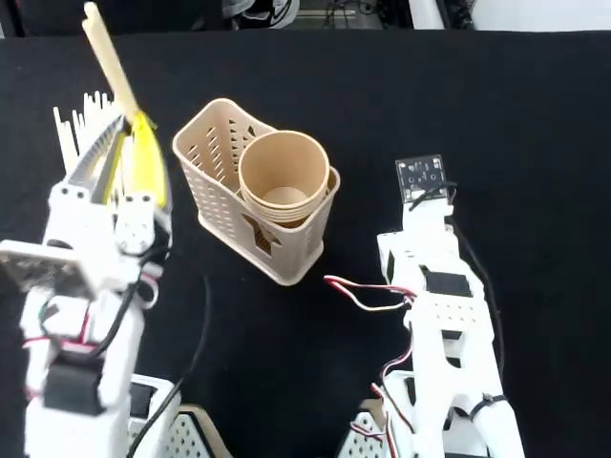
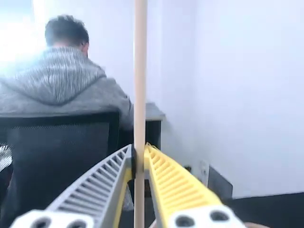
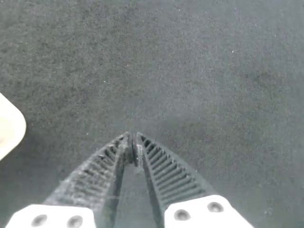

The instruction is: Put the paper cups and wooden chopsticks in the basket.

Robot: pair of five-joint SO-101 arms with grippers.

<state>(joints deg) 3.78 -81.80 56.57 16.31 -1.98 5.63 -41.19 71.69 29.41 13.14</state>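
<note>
A beige slotted basket [image 1: 221, 191] stands on the black table with stacked paper cups [image 1: 284, 176] inside it. My left gripper [image 1: 126, 122] is raised at the left and shut on a wooden chopstick [image 1: 109, 59], which stands upright between the jaws in the left wrist view, chopstick [image 2: 139, 85], gripper [image 2: 138, 153]. Several more wooden chopsticks [image 1: 78, 124] lie on the table behind the left arm. My right gripper [image 3: 131, 141] is shut with nothing in it, pointing down at the black cloth. The right arm [image 1: 434, 277] rests to the right of the basket.
A corner of the basket [image 3: 9, 128] shows at the edge of the right wrist view. Red and white wires [image 1: 358, 296] trail from the right arm toward the basket. A person sits in a chair [image 2: 57, 142] in the room behind.
</note>
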